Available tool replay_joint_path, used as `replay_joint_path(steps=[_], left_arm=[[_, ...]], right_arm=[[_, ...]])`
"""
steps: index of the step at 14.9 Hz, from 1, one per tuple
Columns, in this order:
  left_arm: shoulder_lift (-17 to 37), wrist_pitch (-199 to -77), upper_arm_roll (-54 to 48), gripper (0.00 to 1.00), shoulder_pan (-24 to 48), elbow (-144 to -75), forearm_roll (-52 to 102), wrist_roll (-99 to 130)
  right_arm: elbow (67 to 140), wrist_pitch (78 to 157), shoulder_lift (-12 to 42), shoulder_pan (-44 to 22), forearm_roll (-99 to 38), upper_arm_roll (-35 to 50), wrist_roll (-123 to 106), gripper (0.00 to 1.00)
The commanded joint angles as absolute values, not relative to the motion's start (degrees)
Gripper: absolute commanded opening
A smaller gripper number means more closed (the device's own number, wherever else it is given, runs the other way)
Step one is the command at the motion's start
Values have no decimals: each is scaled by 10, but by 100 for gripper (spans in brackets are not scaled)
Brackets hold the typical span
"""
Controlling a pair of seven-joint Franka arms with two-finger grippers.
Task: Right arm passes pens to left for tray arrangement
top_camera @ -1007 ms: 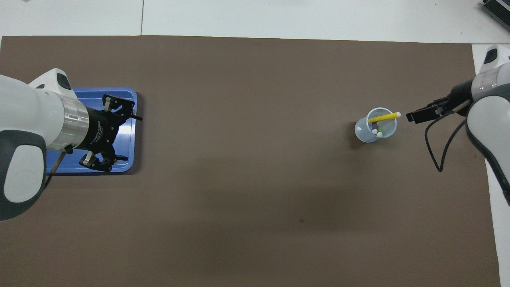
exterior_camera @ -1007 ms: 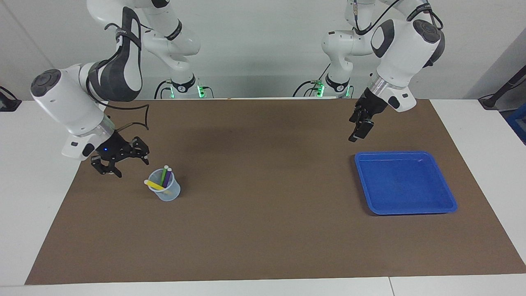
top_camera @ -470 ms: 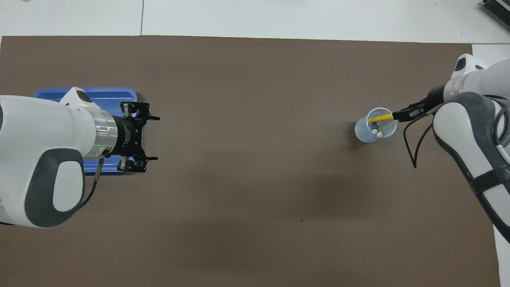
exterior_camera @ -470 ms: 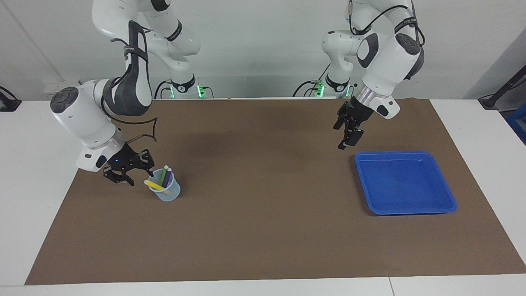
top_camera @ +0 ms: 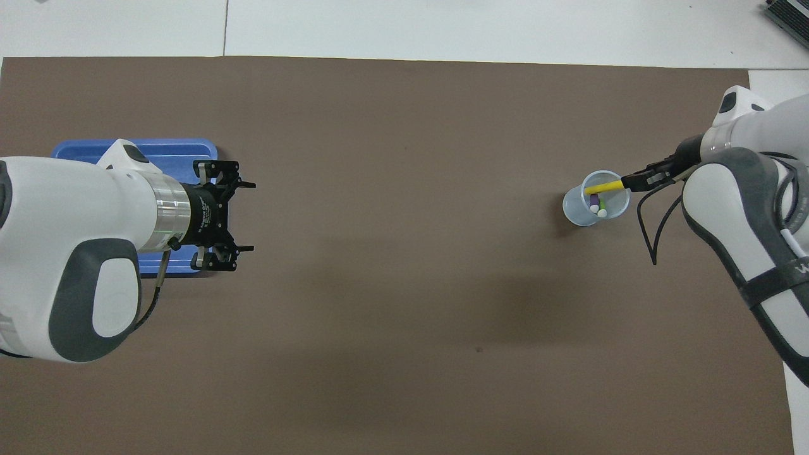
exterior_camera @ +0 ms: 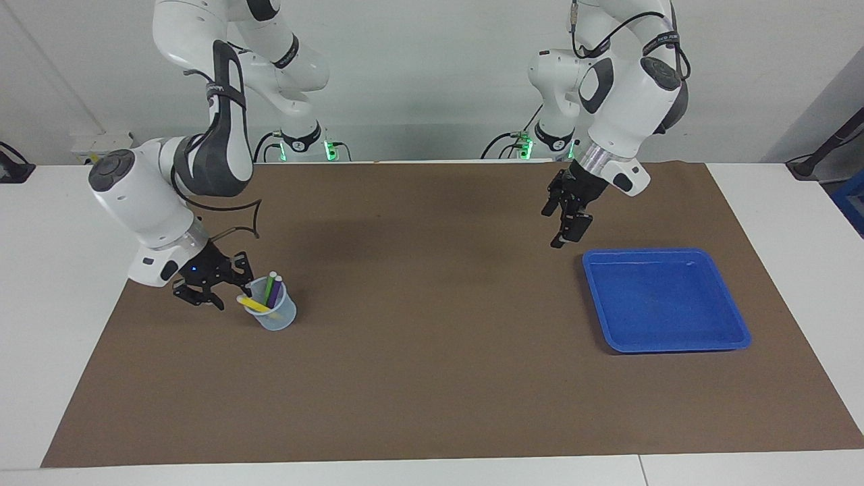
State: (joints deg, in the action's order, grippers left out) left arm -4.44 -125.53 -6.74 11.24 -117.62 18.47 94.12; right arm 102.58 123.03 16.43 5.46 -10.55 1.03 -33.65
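A brown mat (exterior_camera: 432, 351) covers most of the worktop. The left arm (exterior_camera: 624, 88) hangs its left gripper (exterior_camera: 565, 226) over bare mat just beside the blue tray (exterior_camera: 665, 300), fingers spread wide and released. The tray lies toward the left arm's end of the mat. At the right arm's end, the right gripper (exterior_camera: 233, 287) is at the rim of a clear cup (exterior_camera: 273, 314), closing on the white end of the yellow pen (top_camera: 605, 187). The purple pen (exterior_camera: 277, 290) and green pen (exterior_camera: 269, 287) stand in the cup.
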Motion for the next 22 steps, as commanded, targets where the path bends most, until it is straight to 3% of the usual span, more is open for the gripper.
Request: replay_joint_path(steps=[1,22], left_arm=[[-56,-1298,-61,100,135,-1208,207,979],[-54,-1327,-60,100,158,-1223,212,1001]], right_arm=[[1031,1246,170,54,-121,12,-349,55],[1045,1238,165,49,-123,15,-330,33]])
